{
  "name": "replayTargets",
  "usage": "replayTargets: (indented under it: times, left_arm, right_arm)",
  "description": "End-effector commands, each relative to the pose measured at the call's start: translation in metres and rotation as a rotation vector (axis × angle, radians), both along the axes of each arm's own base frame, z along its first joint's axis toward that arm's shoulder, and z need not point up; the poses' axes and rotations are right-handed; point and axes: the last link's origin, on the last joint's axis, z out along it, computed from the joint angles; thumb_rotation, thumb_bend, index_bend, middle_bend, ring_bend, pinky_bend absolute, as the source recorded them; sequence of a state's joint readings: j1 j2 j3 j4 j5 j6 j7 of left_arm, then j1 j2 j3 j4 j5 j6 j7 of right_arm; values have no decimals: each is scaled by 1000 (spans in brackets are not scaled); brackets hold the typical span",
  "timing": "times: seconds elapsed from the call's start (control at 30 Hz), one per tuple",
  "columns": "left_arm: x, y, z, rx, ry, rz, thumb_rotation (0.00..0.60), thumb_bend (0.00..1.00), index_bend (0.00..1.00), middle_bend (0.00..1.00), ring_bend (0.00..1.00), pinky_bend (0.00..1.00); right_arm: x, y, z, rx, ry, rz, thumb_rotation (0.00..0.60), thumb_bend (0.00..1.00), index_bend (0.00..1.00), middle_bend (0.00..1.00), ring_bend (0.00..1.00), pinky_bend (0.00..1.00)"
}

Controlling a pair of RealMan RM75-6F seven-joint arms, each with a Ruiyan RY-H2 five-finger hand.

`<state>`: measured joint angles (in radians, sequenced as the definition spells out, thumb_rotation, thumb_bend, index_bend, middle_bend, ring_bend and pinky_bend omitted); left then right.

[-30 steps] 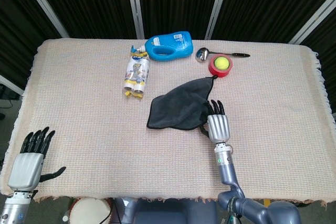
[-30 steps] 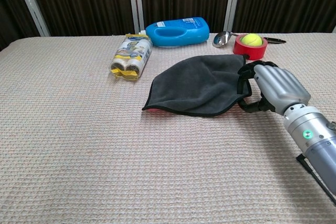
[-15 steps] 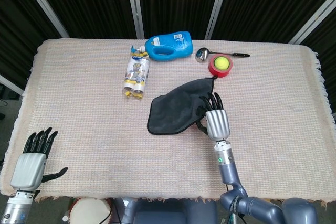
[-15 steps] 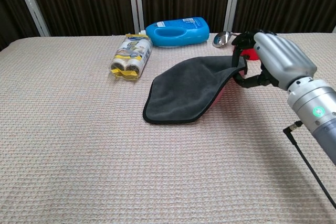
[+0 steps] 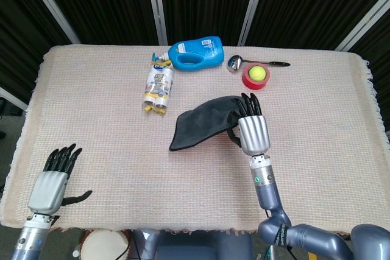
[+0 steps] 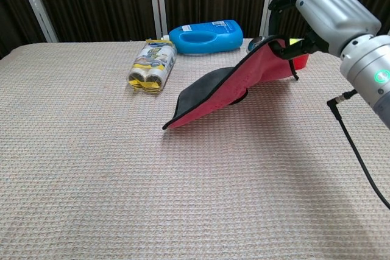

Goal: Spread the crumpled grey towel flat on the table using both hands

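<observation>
The grey towel (image 5: 204, 122) (image 6: 213, 80) has a red underside that shows in the chest view. My right hand (image 5: 251, 130) (image 6: 326, 9) pinches its right edge and holds that side up off the table. The towel's left end still lies on the tablecloth. My left hand (image 5: 52, 181) hovers open near the table's front left corner, far from the towel; the chest view does not show it.
At the back lie a blue detergent bottle (image 5: 196, 53) (image 6: 208, 36), a twin pack of rolls, a metal ladle (image 5: 253, 63) and a red tape roll holding a tennis ball (image 5: 256, 76). The woven tablecloth (image 5: 109, 138) covers the table.
My right hand has risen with the towel's right edge, tilting the towel so its red underside shows. My left hand has shifted slightly right and forward.
</observation>
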<state>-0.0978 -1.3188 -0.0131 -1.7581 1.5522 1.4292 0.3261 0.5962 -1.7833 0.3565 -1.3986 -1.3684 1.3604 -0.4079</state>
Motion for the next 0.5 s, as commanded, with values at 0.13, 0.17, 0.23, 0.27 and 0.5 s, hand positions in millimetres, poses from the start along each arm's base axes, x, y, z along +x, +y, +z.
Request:
replayTargets:
  times: [0.13, 0.17, 0.23, 0.27, 0.5]
  left_arm:
    - [23, 29, -14, 27, -39, -60, 600, 110, 187, 39, 0, 18]
    - [27, 34, -16, 30, -53, -68, 600, 115, 205, 42, 0, 18]
    - [35, 43, -20, 37, -78, -82, 600, 116, 224, 45, 0, 18]
    - [42, 52, -25, 40, -96, -94, 600, 118, 229, 46, 0, 18]
    - [69, 88, -55, 32, -151, -100, 600, 131, 269, 50, 0, 18]
  right_arm:
    - [23, -8, 14, -20, 41, -15, 600, 612, 647, 253, 118, 85]
    - [25, -8, 14, -19, 44, -19, 600, 612, 647, 253, 118, 85]
    - [28, -8, 15, -19, 48, -26, 600, 612, 647, 253, 118, 85]
    - [30, -9, 15, -18, 50, -31, 600, 612, 647, 253, 118, 86]
    - [36, -9, 10, -12, 77, -45, 600, 612, 647, 253, 118, 86]
